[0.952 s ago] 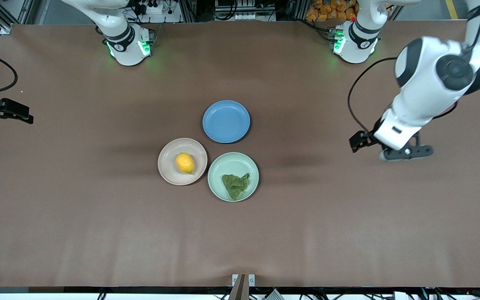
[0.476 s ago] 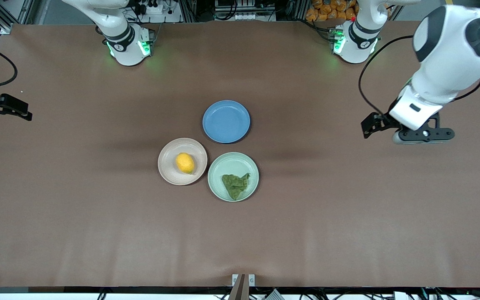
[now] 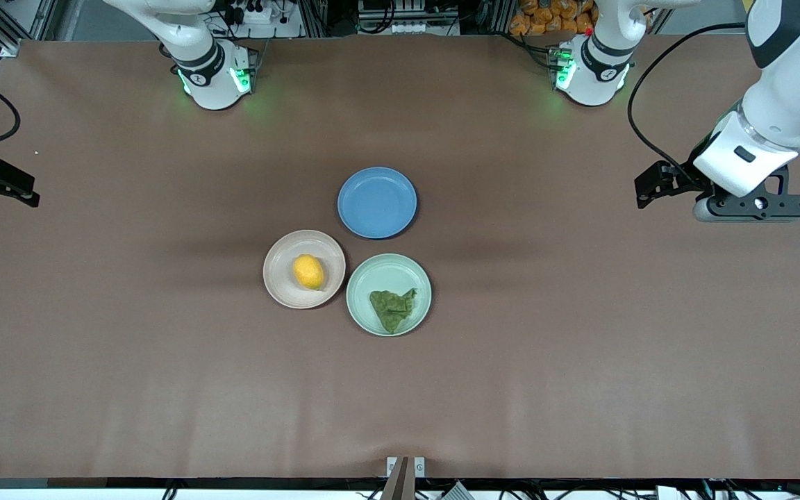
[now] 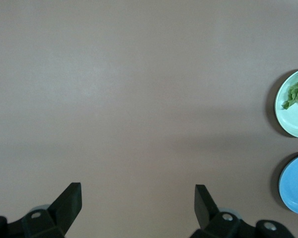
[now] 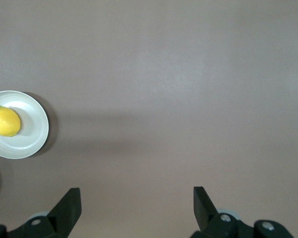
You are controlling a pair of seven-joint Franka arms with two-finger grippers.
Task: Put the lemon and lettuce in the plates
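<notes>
Front view: matte brown table [image 3: 164, 361]; smooth oval lemon [image 3: 308, 271] in round beige-pink plate [image 3: 282, 278], wrinkly triangular lettuce [image 3: 392, 307] in mint plate [image 3: 365, 278], blue plate [image 3: 377, 202] alone.

Left wrist view: left gripper [image 4: 137, 201] jaws wide, empty, over bare table.

Right wrist view: right gripper [image 5: 136, 201] same, empty.

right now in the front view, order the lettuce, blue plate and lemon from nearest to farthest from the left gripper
The open left gripper is over the table's left-arm end.
1. Blue plate, mid-table, and lettuce, in the mint plate nearer the camera: too close to call.
2. Lemon, in the beige plate, toward the right arm's end.
</notes>
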